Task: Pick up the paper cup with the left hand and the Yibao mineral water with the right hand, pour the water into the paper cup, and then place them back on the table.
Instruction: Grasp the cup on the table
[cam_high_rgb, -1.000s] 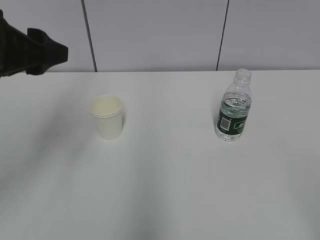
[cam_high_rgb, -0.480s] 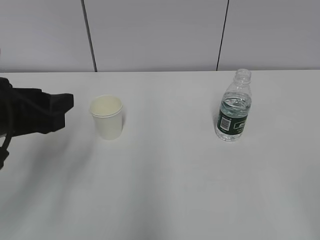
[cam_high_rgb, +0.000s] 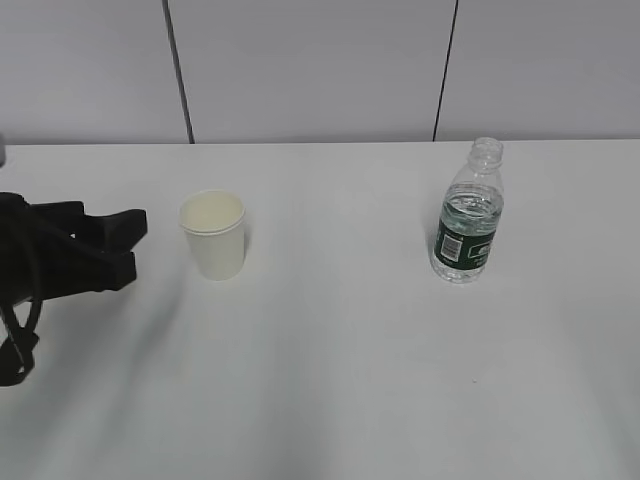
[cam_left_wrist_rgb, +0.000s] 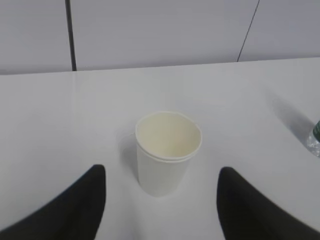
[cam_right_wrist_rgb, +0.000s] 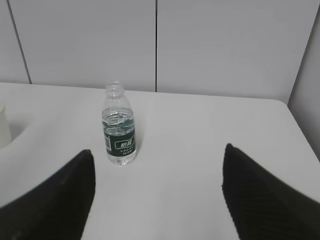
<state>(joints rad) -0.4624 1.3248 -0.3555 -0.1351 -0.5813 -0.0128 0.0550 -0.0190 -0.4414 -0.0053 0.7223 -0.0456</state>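
Note:
The paper cup (cam_high_rgb: 214, 234) stands upright and empty on the white table (cam_high_rgb: 330, 380), left of the middle. My left gripper (cam_high_rgb: 135, 245) is open, well above the table, a short way left of the cup. In the left wrist view the cup (cam_left_wrist_rgb: 166, 151) stands just ahead of the open left gripper (cam_left_wrist_rgb: 161, 200), between the lines of its two fingers and not touched. The Yibao mineral water (cam_high_rgb: 467, 213) stands upright at the right, capless. In the right wrist view the bottle (cam_right_wrist_rgb: 119, 125) stands ahead and left of my open, empty right gripper (cam_right_wrist_rgb: 159, 192). The right arm is out of the exterior view.
A grey panelled wall (cam_high_rgb: 320, 70) runs along the table's far edge. In the right wrist view the table's right edge (cam_right_wrist_rgb: 300, 130) lies near a side wall.
My left gripper has come down from the upper left and now sits just left of the cup. Cup and bottle have not moved.

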